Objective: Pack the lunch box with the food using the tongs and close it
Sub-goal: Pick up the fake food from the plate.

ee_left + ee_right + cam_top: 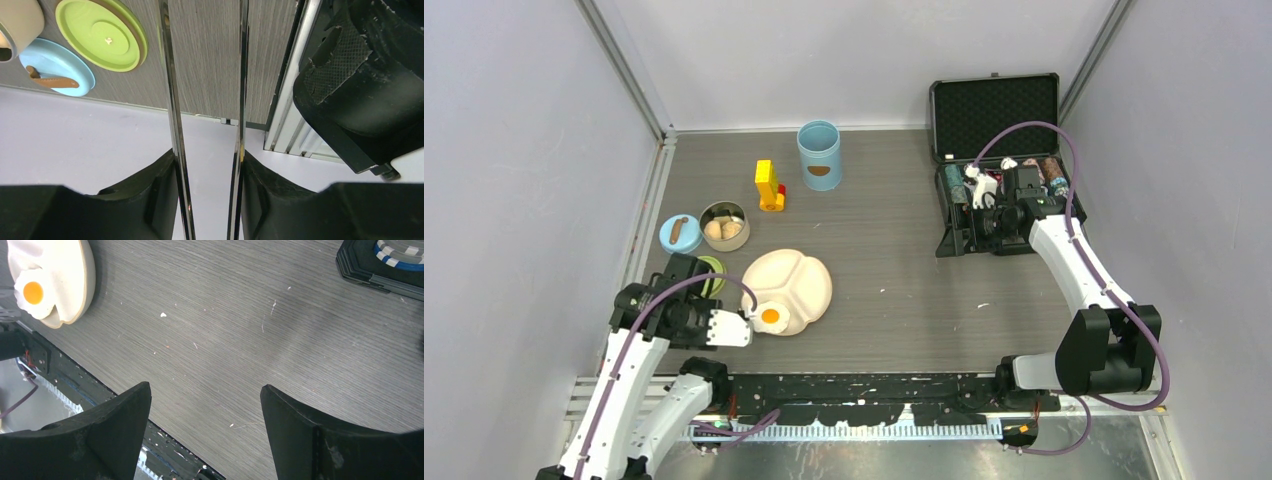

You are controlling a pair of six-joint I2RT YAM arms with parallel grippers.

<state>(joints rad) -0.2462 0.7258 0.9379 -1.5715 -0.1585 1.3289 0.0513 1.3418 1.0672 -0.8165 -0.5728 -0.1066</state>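
Your left tool [207,167] is partly closed, pinching both arms of the tongs [172,115]. The fried egg [771,317] lies at the 7 o'clock edge of the cream divided plate [809,275]. The light-blue canister [819,155] stands at 12 o'clock from that plate. Your right tool [205,410] gapes wide and empty above the tabletop [225,330].

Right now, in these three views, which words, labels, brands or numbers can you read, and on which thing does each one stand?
None can be read in any view.
canister: its brown emblem is only a shape, too small to show any letters.
green lid: a tiny pale mark at its centre, too small to read.
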